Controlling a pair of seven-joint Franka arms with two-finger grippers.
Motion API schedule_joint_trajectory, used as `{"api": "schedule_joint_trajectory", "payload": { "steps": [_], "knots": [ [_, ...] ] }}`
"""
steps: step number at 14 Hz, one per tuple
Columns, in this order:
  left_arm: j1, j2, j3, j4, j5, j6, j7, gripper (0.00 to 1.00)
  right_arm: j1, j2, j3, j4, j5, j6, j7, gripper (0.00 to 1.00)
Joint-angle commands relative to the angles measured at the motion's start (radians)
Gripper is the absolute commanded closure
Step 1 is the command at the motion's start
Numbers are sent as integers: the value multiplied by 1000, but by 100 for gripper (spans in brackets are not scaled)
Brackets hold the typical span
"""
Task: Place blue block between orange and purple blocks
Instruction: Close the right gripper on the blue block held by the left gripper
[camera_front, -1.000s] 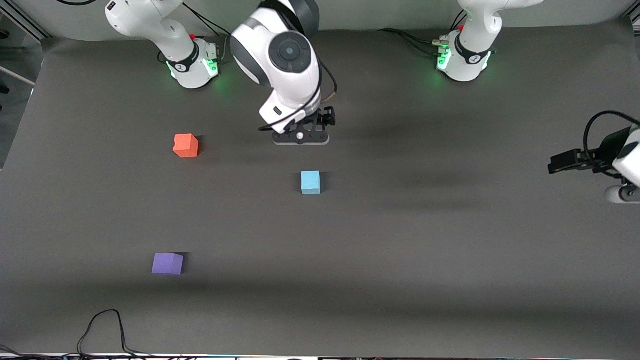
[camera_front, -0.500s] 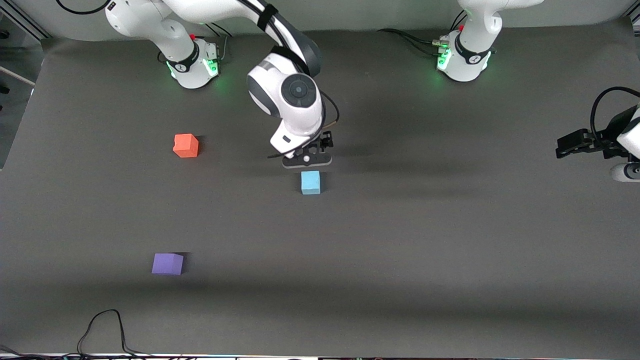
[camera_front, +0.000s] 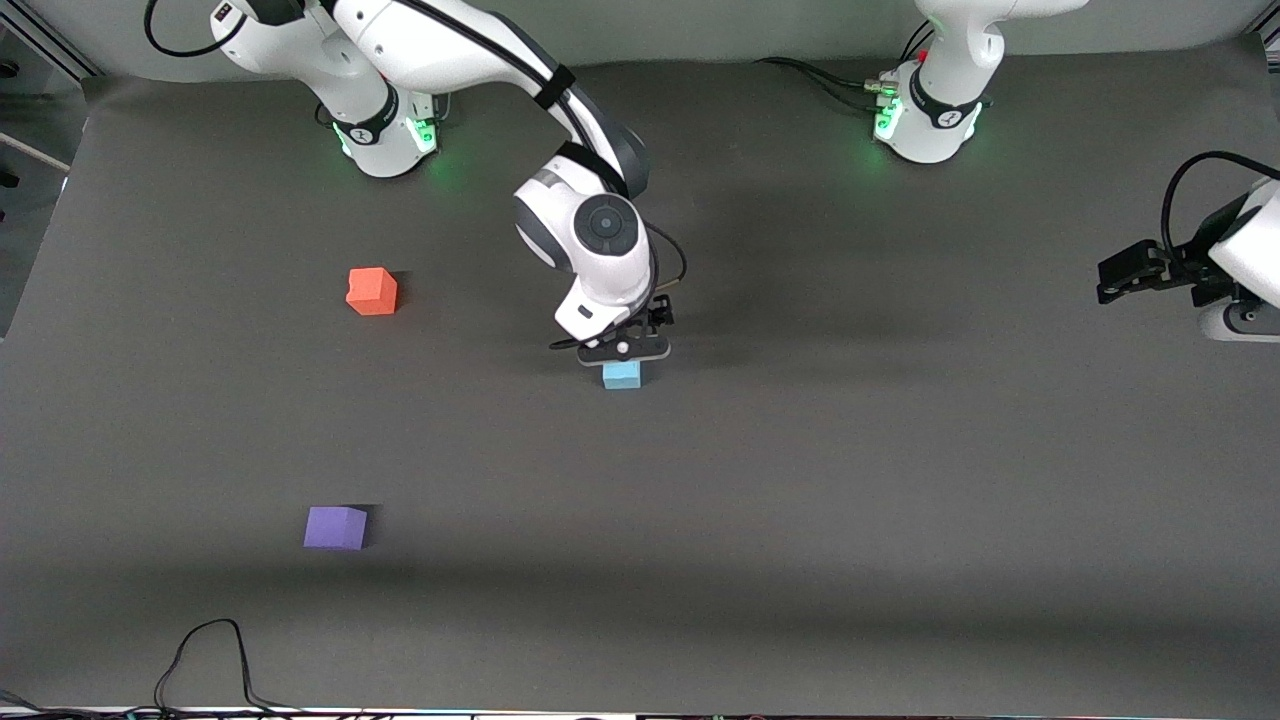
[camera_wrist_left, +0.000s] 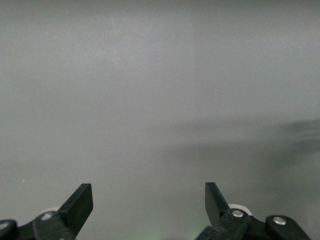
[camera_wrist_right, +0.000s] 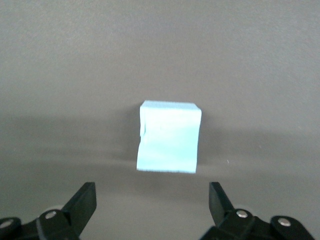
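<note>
Your right gripper (camera_front: 622, 352) hangs just above the blue block (camera_front: 622, 376), which sits on the table (camera_front: 900, 500) near its middle; from the front camera the gripper covers the block's upper part and only a strip of blue shows below it. Your right wrist view fills in what the front hides: both fingers (camera_wrist_right: 82, 202) stand wide apart, the block (camera_wrist_right: 169, 143) lies centred ahead of the gap between them, and neither finger touches it. That view also shows a small dent along one edge of the block. From this gripper, the orange block (camera_front: 372, 291) lies toward the right arm's end of the table and a little farther from the front camera; the purple block (camera_front: 335, 527) lies toward that same end and much nearer the front camera. Both are well apart from the blue block and from each other, and neither shows in a wrist view. Your left gripper (camera_front: 1130, 272) waits in the air over the left arm's end of the table, well away from all three blocks. Its wrist view shows the fingers (camera_wrist_left: 80, 205) spread apart with only bare grey surface ahead. You will find no readable writing on the blocks; the marks on the arm bases are too small to read. A black cable (camera_front: 210, 660) loops on the table edge nearest the front camera.
</note>
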Motion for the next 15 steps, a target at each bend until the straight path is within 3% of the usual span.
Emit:
{"api": "schedule_joint_trajectory", "payload": {
  "steps": [1, 4, 15],
  "knots": [
    [-4, -26, 5, -33, 3, 15, 14, 0, -19, 37, -2, 11, -35, 44, -19, 0],
    [3, -25, 6, -13, -6, -4, 17, 0, -42, 74, -2, 12, -73, 75, -18, 0],
    [2, -28, 0, -11, -4, -10, 13, 0, -52, 106, 0, 15, -59, 109, 70, 0]
  ]
}}
